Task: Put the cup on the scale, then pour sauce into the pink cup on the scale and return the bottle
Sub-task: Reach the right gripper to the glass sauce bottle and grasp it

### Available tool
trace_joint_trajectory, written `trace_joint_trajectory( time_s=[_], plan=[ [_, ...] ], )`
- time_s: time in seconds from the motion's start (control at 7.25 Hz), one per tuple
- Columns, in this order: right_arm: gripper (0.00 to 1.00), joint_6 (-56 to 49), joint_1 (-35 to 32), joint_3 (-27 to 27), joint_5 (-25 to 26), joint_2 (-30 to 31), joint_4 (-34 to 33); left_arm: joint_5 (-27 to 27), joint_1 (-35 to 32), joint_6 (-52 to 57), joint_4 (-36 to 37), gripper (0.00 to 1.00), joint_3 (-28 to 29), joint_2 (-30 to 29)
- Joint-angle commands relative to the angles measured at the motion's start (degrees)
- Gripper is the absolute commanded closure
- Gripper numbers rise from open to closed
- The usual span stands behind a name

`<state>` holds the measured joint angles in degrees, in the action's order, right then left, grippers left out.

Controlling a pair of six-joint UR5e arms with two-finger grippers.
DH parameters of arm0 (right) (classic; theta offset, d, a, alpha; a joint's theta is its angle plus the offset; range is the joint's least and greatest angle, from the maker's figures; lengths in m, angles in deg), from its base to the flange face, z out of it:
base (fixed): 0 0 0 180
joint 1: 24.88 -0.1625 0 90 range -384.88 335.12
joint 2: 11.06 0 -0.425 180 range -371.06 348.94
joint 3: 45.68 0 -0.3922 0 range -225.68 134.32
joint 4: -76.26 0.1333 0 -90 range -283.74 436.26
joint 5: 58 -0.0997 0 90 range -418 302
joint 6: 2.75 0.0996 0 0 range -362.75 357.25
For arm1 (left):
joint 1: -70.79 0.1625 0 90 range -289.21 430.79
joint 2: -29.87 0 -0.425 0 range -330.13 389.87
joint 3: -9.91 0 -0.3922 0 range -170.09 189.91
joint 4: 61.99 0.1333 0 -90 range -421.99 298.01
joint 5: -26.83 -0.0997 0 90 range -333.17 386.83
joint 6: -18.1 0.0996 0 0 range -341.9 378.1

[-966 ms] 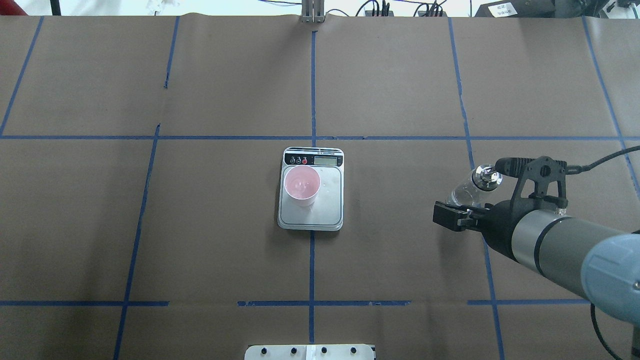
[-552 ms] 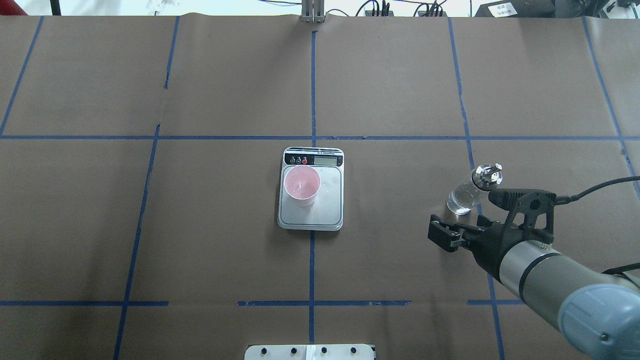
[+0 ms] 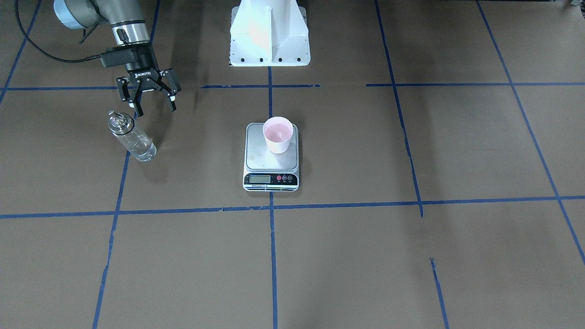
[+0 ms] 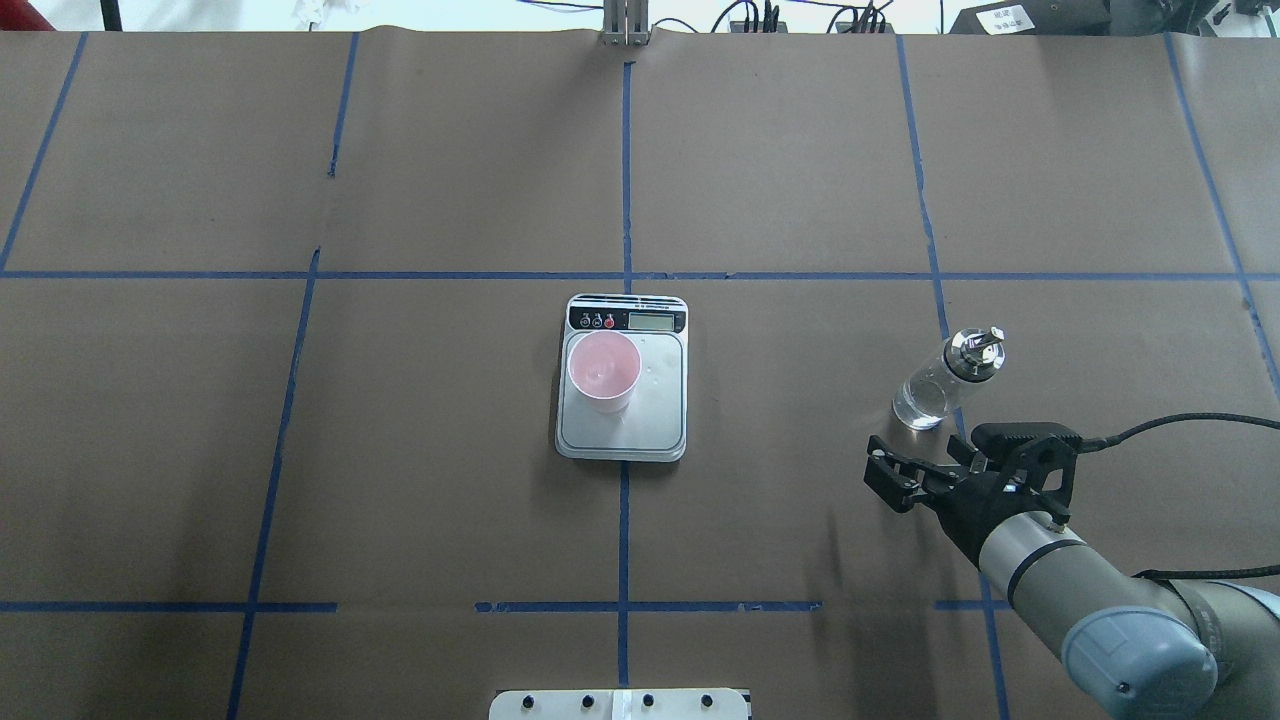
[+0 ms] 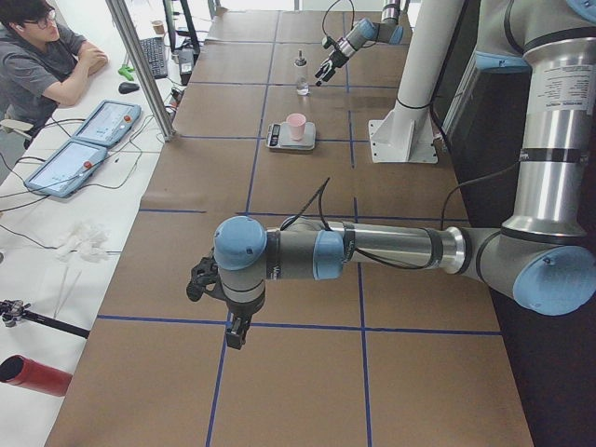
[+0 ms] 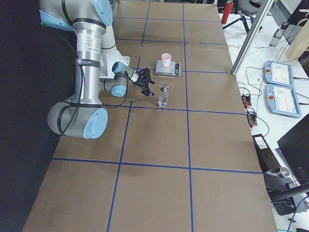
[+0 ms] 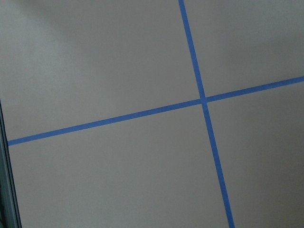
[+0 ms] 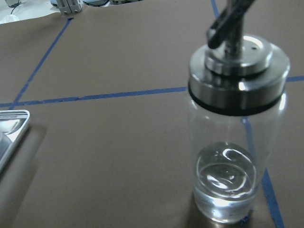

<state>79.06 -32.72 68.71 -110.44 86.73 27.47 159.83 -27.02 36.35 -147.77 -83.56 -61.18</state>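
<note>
The pink cup stands on the left part of the silver scale at the table's middle; both also show in the front view, the cup on the scale. The clear bottle with its silver cap stands upright on the table to the right, a little liquid in it. My right gripper is open and empty, a short way from the bottle on the robot's side. My left gripper hangs over the table's left end, and I cannot tell whether it is open or shut.
Blue tape lines cross the brown table paper. The white robot base stands at the near edge. An operator sits beyond the far edge with tablets and cables. The left wrist view shows only paper and tape.
My right arm has come down beside the bottle. The bottle stays upright where it was. Cup and scale have not moved.
</note>
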Motion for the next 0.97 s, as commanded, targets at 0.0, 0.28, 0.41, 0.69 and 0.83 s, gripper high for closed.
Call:
trace_joint_trajectory(
  time_s=[0.0, 0.28, 0.41, 0.69, 0.83],
  plan=[
    [0.0, -0.24, 0.11, -5.3, 2.24, 0.12, 4.8, 0.24, 0.34, -0.06, -0.09, 0.0, -0.4, 0.0],
    [0.0, -1.56, 0.11, -7.08, 3.39, -0.05, 7.74, 0.24, 0.43, -0.06, 0.0, 0.0, -0.57, 0.0],
    [0.0, -3.22, 0.11, -7.43, 5.31, -0.32, 7.83, 0.24, 0.43, -0.06, 0.17, 0.0, -0.92, 0.0],
    [0.0, -6.73, -0.41, -7.44, 8.65, -0.58, 8.09, 0.24, 0.43, -0.06, 0.09, 0.0, -0.93, 0.18],
    [0.0, -7.97, -1.29, -7.44, 8.84, -0.58, 8.09, 0.24, 0.43, -0.06, 0.09, 0.0, -0.93, 0.18]
  ],
)
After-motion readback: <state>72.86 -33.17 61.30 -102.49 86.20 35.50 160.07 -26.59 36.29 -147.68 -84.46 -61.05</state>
